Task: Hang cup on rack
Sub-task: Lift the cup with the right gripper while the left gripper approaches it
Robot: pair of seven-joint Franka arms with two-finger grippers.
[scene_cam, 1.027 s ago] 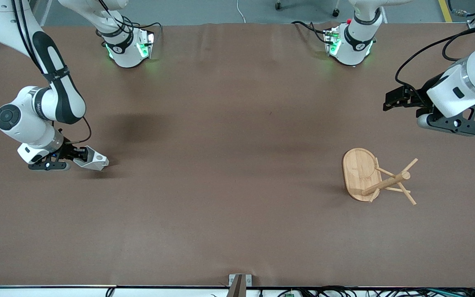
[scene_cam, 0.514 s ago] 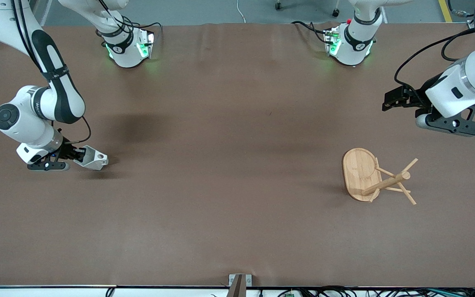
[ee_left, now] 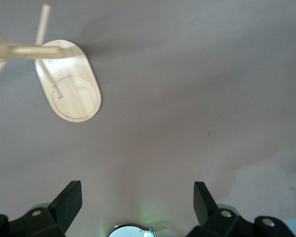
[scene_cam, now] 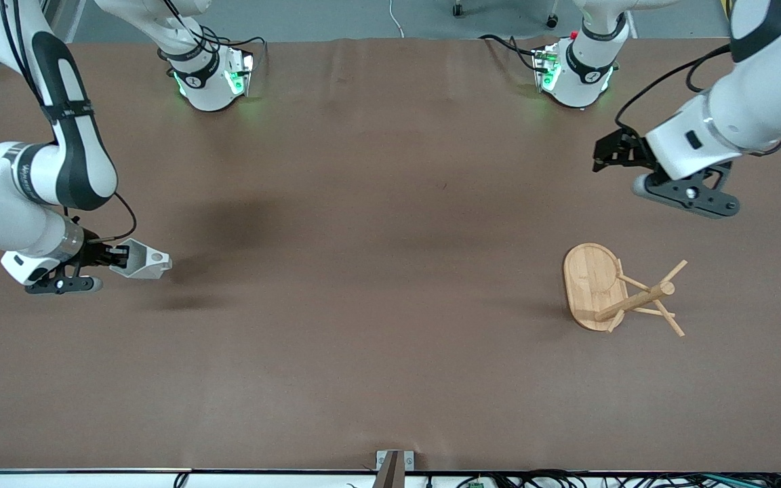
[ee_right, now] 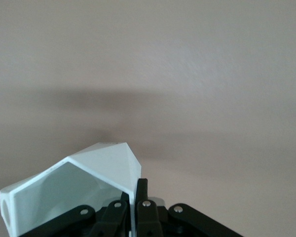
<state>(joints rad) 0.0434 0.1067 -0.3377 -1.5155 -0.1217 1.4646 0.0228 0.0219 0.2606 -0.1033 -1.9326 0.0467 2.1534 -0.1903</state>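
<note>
My right gripper (scene_cam: 116, 257) is shut on the rim wall of the white faceted cup (scene_cam: 143, 260) and holds it off the table at the right arm's end; its shadow lies below it. In the right wrist view the cup (ee_right: 74, 190) is pinched between my fingertips (ee_right: 141, 190). The bamboo rack (scene_cam: 607, 288) stands on its oval base toward the left arm's end, its post and pegs leaning toward the camera. My left gripper (scene_cam: 609, 156) is open and empty, up in the air over bare table beside the rack. The left wrist view shows the rack (ee_left: 71, 91).
The brown table cover (scene_cam: 377, 271) stretches between the cup and the rack. The two arm bases (scene_cam: 211, 74) stand along the table's edge farthest from the camera. A small metal bracket (scene_cam: 394, 464) sits at the nearest edge.
My right gripper has lifted the cup off the table and shifted it toward the right arm's end. My left gripper has moved toward the middle of the table.
</note>
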